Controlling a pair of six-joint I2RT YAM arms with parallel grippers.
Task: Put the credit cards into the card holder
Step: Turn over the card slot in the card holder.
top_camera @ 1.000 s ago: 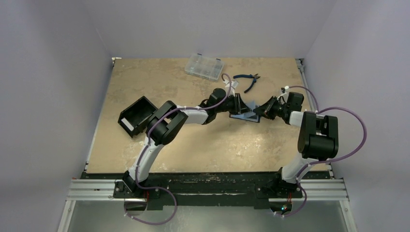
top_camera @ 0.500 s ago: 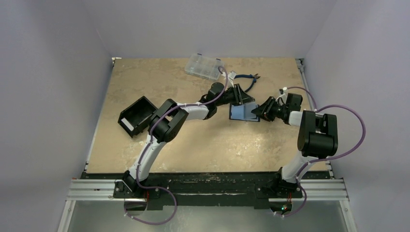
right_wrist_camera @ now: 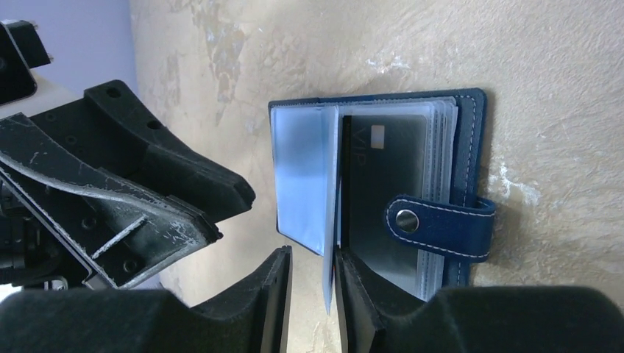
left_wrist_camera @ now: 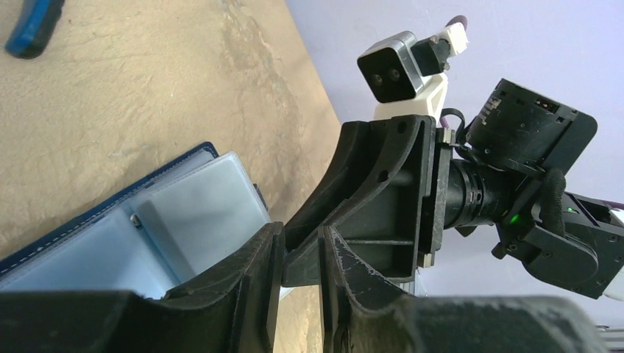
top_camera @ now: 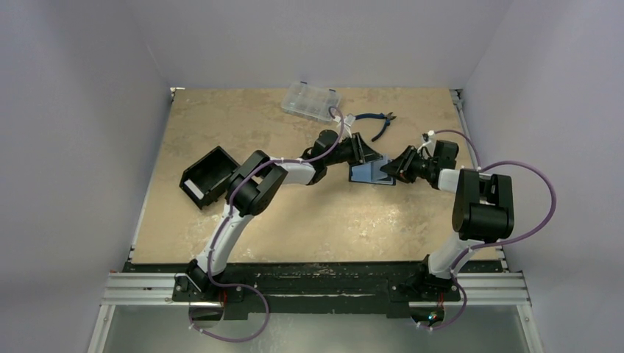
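The card holder (top_camera: 368,175) lies open on the table, navy with clear sleeves (left_wrist_camera: 199,213) and a snap tab (right_wrist_camera: 441,228). A dark credit card (right_wrist_camera: 383,191) marked VIP sits inside one sleeve. My right gripper (right_wrist_camera: 313,265) stands at the holder's near edge. Its jaws are slightly apart around the loose edge of one clear sleeve, and they do not pinch it. My left gripper (left_wrist_camera: 302,239) hovers just past the holder's far side (top_camera: 366,151), narrowly open and empty. It faces the right gripper's fingers (left_wrist_camera: 383,198).
A black open-topped box (top_camera: 206,176) sits at the left. A clear compartment case (top_camera: 310,101) and blue-handled pliers (top_camera: 375,121) lie near the back wall. The two grippers are very close together over the holder.
Both grippers' jaws have parted a little. The left gripper has drawn back toward the far side, and more of the holder's light sleeves now shows.
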